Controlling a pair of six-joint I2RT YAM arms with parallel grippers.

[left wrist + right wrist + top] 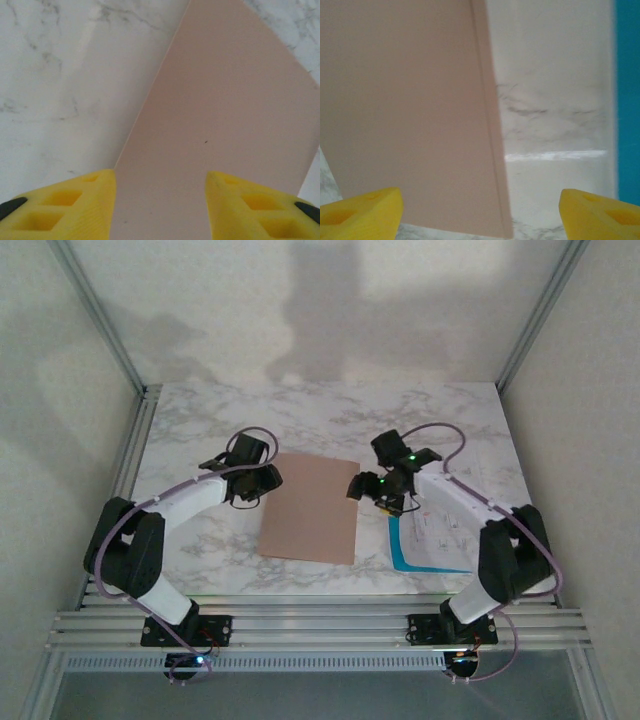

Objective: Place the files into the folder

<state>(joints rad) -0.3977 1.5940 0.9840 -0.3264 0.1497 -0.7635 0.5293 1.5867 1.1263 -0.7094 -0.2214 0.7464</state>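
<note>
The pinkish-brown folder [310, 505] lies closed and flat in the middle of the marble table. The files [440, 532], white printed sheets with a blue sheet [408, 558] showing at their near left corner, lie to its right, partly under my right arm. My left gripper [266, 480] hovers at the folder's far left edge. In the left wrist view it [161, 200] is open over the folder [225, 115], with nothing between its fingers. My right gripper [360, 487] is at the folder's right edge. It [480, 210] stands wide open over the folder's [405, 110] edge, with the blue sheet [627, 100] at far right.
The marble table [200, 430] is enclosed by white walls and aluminium frame posts [100, 320]. A strip of bare marble [550, 125] separates the folder from the files. The aluminium rail [320, 625] carrying both arm bases runs along the near edge.
</note>
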